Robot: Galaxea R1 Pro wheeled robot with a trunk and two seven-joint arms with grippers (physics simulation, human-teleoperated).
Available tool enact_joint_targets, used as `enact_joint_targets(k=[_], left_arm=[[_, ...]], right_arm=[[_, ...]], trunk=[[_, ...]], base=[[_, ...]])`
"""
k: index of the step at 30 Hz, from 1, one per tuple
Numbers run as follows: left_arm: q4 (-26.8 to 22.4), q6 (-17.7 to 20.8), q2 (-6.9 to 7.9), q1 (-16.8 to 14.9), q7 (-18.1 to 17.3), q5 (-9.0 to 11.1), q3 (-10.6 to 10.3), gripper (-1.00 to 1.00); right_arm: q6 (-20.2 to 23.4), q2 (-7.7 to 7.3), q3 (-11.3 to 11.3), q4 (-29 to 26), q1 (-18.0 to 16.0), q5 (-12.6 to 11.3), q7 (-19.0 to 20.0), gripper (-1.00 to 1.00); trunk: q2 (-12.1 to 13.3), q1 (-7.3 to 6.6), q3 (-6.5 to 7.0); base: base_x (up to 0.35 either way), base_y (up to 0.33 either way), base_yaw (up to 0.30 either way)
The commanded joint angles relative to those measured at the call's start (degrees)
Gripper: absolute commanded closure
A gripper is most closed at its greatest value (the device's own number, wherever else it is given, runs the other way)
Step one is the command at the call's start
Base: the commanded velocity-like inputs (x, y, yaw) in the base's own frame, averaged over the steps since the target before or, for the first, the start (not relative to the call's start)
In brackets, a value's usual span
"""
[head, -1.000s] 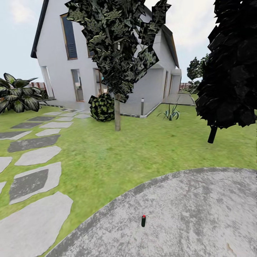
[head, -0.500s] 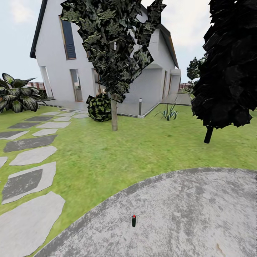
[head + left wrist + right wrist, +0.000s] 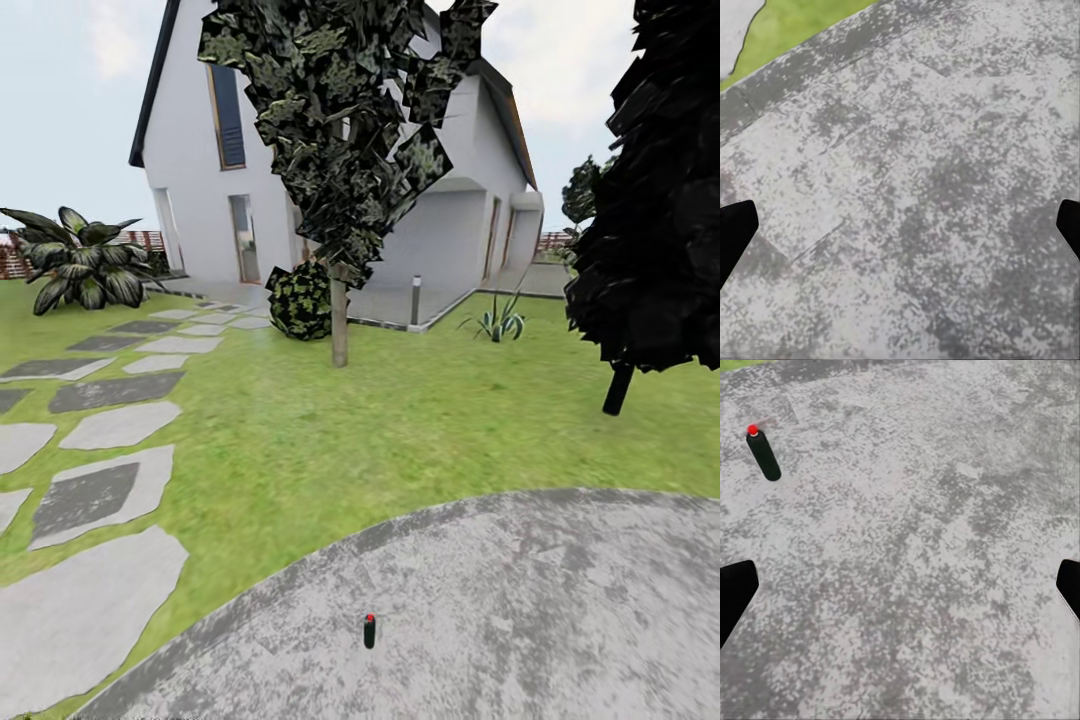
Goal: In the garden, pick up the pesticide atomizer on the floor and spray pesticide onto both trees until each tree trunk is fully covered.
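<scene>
The pesticide atomizer [image 3: 369, 631], a small dark bottle with a red top, stands upright on the grey stone floor [image 3: 540, 600] near its curved edge. It also appears in the right wrist view as the atomizer [image 3: 763, 454], well off to one side of my right gripper [image 3: 900, 592], which is open and empty above the paving. My left gripper [image 3: 900, 232] is open too, over bare floor [image 3: 915, 172] by the grass edge. One tree [image 3: 340, 130] with a pale straight trunk [image 3: 340, 330] rises from the lawn ahead, far beyond the atomizer.
A near-black tree [image 3: 660, 200] with a thin dark trunk stands at the right. Flat stepping stones [image 3: 95, 490] run along the left across the lawn [image 3: 330, 450]. A round bush [image 3: 302, 298], a white house [image 3: 200, 200] and a leafy shrub [image 3: 85, 265] lie behind.
The whole head view has shifted, first one way and then back, so the camera has moved. The atomizer sits slightly lower and further left in the picture. Nothing in the scene itself has moved.
</scene>
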Motion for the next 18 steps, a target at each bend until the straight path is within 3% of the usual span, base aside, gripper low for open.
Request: enact_joint_targets(k=[1,15,18], left_arm=[[0.06,-0.19,0.00,-0.05,-0.02,0.38,0.02,-1.00],[0.06,-0.19,0.01,0.03,-0.10,0.26,0.01,-1.00],[0.06,-0.19,0.01,0.03,-0.11,0.24,0.01,-1.00]], right_arm=[[-0.18,-0.01,0.02,0.03,-0.02,0.05,-0.01,-1.00],[-0.18,-0.01,0.02,0.03,-0.02,0.05,0.00,-1.00],[-0.16,-0.01,0.04,0.03,-0.02,0.05,-0.01,-1.00]], trunk=[[-0.03,0.01,-0.06],[-0.03,0.01,-0.06],[-0.03,0.01,-0.06]], base=[[0.149,-0.271,0.276],[0.180,-0.247,0.277],[0.238,-0.201,0.142]])
